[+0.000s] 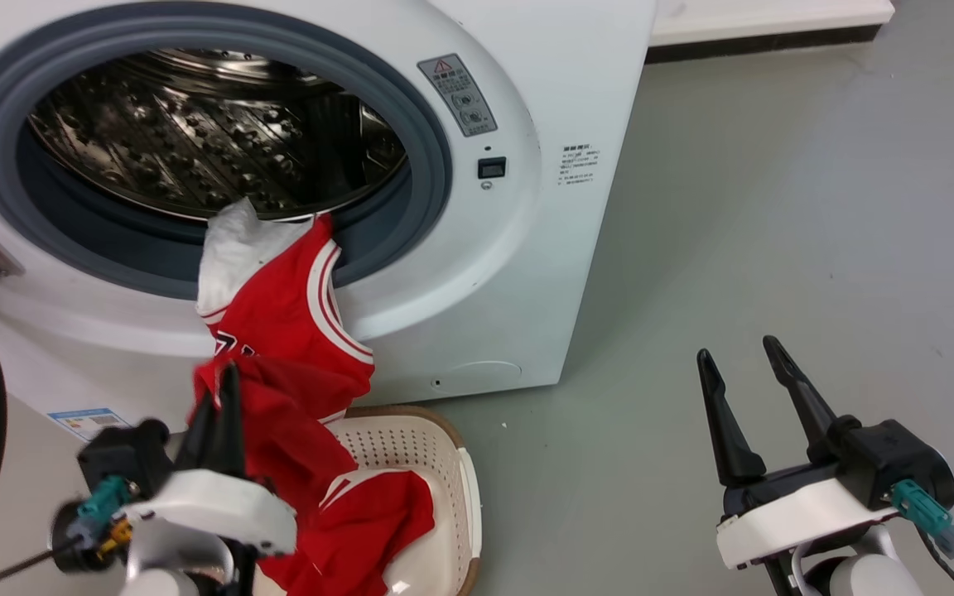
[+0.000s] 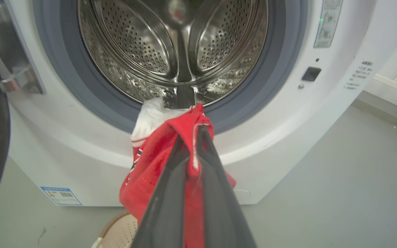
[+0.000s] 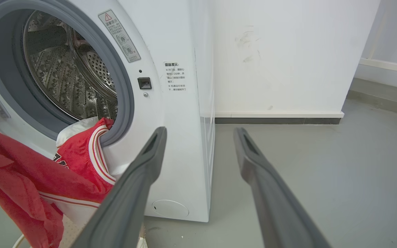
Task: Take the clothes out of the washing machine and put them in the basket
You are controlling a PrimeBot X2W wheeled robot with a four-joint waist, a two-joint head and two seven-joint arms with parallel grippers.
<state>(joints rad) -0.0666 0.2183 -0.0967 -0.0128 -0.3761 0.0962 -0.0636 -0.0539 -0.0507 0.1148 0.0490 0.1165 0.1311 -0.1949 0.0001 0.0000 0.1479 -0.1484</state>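
Head view, left pincer (image 1: 220, 385): we point it up, clamped on the clothes (image 1: 295, 323).
Clothes: trailing out of the washing machine (image 1: 543, 273) down into the basket (image 1: 470, 488).
Right pincer (image 1: 735, 348): we hold it upright, spread wide, empty, above the floor (image 1: 775, 207).

The floor (image 1: 775, 207) is smooth and grey. A white wall (image 3: 281, 51) has a dark strip (image 3: 277, 121) along its bottom.
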